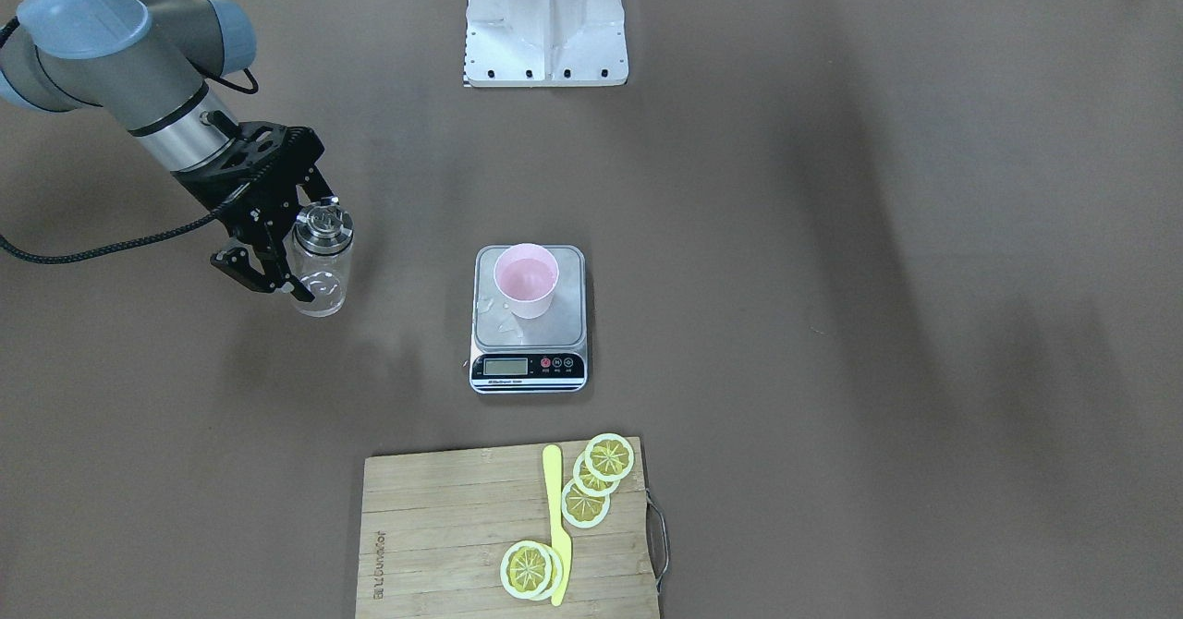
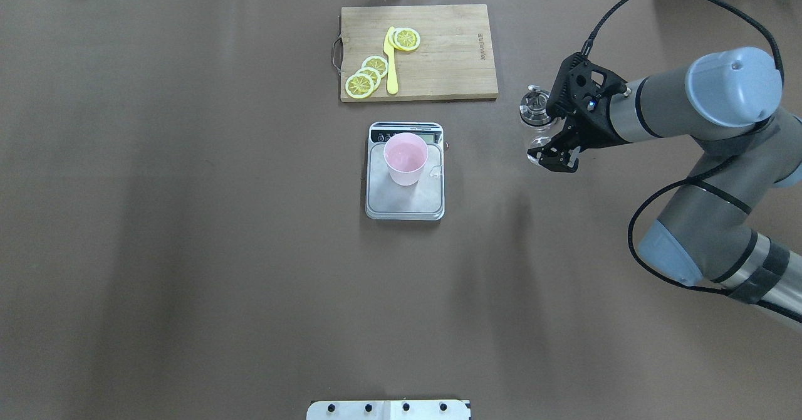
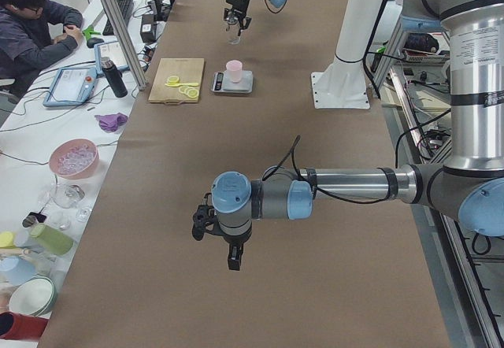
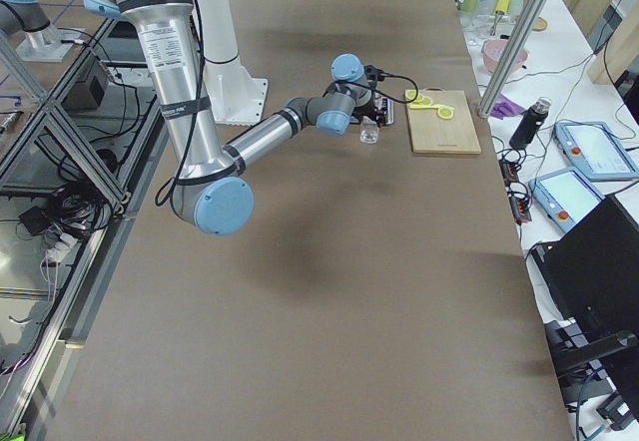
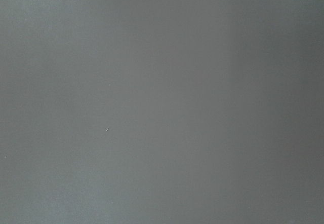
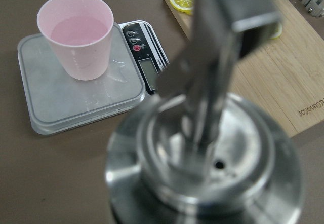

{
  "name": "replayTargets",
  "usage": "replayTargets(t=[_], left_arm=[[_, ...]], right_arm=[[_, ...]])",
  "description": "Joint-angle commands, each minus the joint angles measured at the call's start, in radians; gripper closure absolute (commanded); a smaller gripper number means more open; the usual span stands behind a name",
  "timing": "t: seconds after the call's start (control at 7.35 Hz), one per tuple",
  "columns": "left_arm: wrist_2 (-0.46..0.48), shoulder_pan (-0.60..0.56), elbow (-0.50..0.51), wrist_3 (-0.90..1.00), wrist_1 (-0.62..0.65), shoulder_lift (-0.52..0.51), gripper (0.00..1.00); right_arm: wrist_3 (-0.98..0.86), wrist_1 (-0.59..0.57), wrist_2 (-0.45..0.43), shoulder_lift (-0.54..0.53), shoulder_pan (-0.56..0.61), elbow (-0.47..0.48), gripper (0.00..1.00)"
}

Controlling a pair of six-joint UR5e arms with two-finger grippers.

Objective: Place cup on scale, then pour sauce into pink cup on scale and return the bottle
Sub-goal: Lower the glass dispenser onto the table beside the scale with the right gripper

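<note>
Bottle (image 6: 202,158) upright, right tool (image 1: 286,251) clamped around it, left tool (image 3: 223,244) wide open, cup (image 1: 525,279) on scale (image 1: 568,323)

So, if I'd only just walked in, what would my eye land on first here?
Probably the pale pink cup standing on the silver kitchen scale mid-table. Off to one side, the right arm's fingers grip an upright clear glass bottle with a shiny metal pourer. Beyond the scale, a bamboo cutting board carries lemon slices and a yellow knife.
</note>
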Motion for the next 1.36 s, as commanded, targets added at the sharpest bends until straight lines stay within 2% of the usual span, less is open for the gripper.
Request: replayTargets(t=[0.0, 0.27, 0.41, 0.82, 0.95, 1.22], left_arm=[[0.0, 0.0, -0.001, 0.001, -0.002, 0.0, 0.02], [0.0, 0.0, -0.002, 0.001, -0.004, 0.0, 0.02], [0.0, 0.0, -0.004, 0.001, -0.004, 0.002, 0.02], [0.0, 0.0, -0.008, -0.001, -0.002, 0.0, 0.02], [0.0, 0.0, -0.008, -0.001, -0.004, 0.0, 0.02], [0.0, 0.0, -0.007, -0.001, -0.004, 0.0, 0.02]], right_arm=[[0.083, 0.242, 0.008, -0.039, -0.001, -0.091, 1.0], [0.162, 0.547, 0.016, -0.035, -0.003, -0.289, 1.0], [0.21, 0.624, 0.016, -0.035, -0.004, -0.33, 1.0], [0.265, 0.68, 0.016, -0.041, -0.006, -0.351, 1.0], [0.278, 0.745, 0.014, -0.038, -0.012, -0.392, 1.0], [0.282, 0.769, 0.012, -0.03, -0.014, -0.417, 1.0]])
